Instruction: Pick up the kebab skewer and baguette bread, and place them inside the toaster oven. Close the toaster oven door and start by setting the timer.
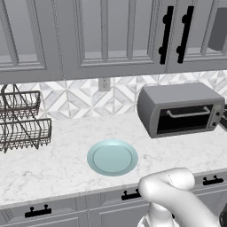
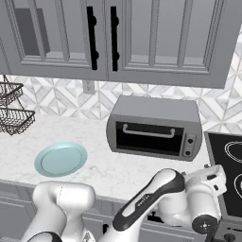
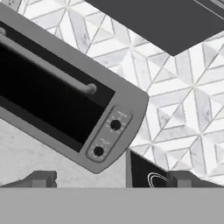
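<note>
So the toaster oven [image 2: 153,127] sits at the back of the marble counter [image 1: 57,173] against the tiled wall, and its door [image 2: 150,137] looks shut, with the silver bar handle [image 2: 148,132] running level across the top of the dark glass. The two knobs [image 3: 107,138] are stacked on the panel at its right end. The gripper [image 3: 109,178] is low at the counter's front edge, pointing at that knob corner, jaws spread wide with nothing between them. The oven lies straight ahead of it and a bit left, handle running crosswise to the approach. A pale blue plate [image 1: 112,157] sits well left of the oven, a cooktop [image 2: 226,165] just right, a wire rack [image 1: 20,119] far left. I can't spot a skewer or baguette here.
</note>
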{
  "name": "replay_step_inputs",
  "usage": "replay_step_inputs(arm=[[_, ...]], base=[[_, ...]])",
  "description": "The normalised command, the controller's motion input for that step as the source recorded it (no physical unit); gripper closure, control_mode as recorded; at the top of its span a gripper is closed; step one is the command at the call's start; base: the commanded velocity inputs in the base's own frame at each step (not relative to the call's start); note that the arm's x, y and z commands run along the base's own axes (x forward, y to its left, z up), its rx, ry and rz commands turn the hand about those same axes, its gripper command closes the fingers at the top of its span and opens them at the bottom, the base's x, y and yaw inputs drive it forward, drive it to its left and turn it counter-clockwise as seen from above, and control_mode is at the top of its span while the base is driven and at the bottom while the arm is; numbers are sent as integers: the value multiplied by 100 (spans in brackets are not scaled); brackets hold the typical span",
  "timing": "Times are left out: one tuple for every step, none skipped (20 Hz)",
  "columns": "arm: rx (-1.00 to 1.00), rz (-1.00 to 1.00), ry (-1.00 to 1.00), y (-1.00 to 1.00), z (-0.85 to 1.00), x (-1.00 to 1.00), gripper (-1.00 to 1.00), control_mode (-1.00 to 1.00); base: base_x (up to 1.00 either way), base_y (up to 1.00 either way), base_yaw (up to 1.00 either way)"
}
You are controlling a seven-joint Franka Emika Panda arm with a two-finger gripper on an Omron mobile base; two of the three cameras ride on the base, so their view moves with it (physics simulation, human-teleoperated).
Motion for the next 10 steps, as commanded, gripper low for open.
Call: replay_step_inputs(arm=[[-66, 28, 0, 0, 0, 0, -100, -100], [-65, 31, 0, 0, 0, 0, -100, -100], [-66, 35, 0, -7, 0, 0, -100, -100], [-65, 41, 0, -14, 0, 0, -100, -100], [-67, 45, 0, -14, 0, 0, -100, -100], [-66, 48, 0, -23, 6, 0, -100, -100], [-67, 49, 0, -16, 6, 0, -100, -100], [-68, 50, 0, -6, 4, 0, -100, -100], [-69, 51, 0, 0, 0, 0, -100, -100], [-69, 49, 0, 0, 0, 0, -100, -100]], base=[[0, 0, 0], [0, 0, 0], [0, 0, 0], [0, 0, 0], [0, 0, 0], [0, 0, 0], [0, 0, 0], [0, 0, 0], [0, 0, 0], [0, 0, 0]])
